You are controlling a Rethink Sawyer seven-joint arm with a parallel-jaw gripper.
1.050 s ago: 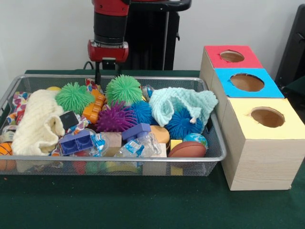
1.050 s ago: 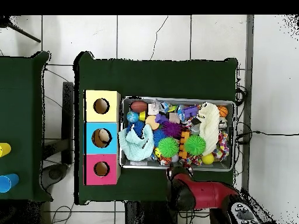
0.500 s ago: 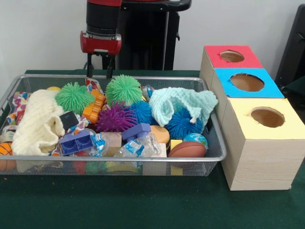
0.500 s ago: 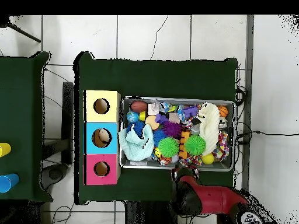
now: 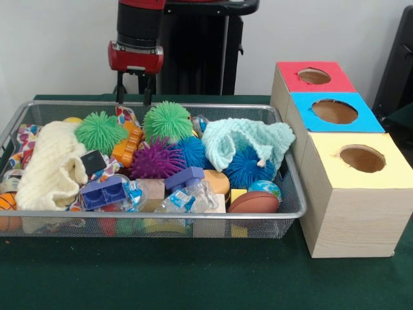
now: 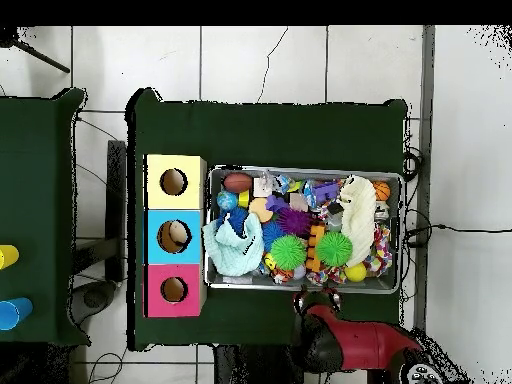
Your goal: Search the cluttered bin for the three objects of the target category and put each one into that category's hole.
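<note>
Wire bin [image 5: 293,210] on green table [image 5: 193,278], crammed with mixed toys. Gripper [image 5: 133,97] poised above the far rim, near the left green ball [image 5: 99,131]; fingers [image 5: 119,95] parted, a clear gap between them, nothing held. Probably a hover before a descent, since no item has been engaged yet.

Target category unnamed in the task sentence; spiky balls the most numerous family, so a likely candidate: two green (second green ball [image 5: 168,120]), one purple ball [image 5: 157,159], two blue (blue ball [image 5: 247,168] half under the mint cloth [image 5: 248,141]). Cloth draped over neighbours, hiding whatever lies beneath; cream cloth [image 5: 50,169] likewise heaped along the left side. Football [image 5: 254,202], small globe [image 5: 264,188], blue brick [image 5: 103,192] and crumpled bottle [image 5: 187,197] wedged against the near wall, packed tightly enough to resist a clean pick.

Three boxes just beside the bin, in a row, each with a round hole on top: red box [image 5: 314,76] farthest, blue box [image 5: 334,112] in the middle, yellow box [image 5: 361,158] nearest. Placement close beside the bin presumably for short carries.

Seen from overhead: bin [image 6: 305,287] and boxes on the green table [image 6: 270,130], tiled floor [image 6: 260,65] around, cables trailing at the right, second green table [image 6: 40,200] at the left.
</note>
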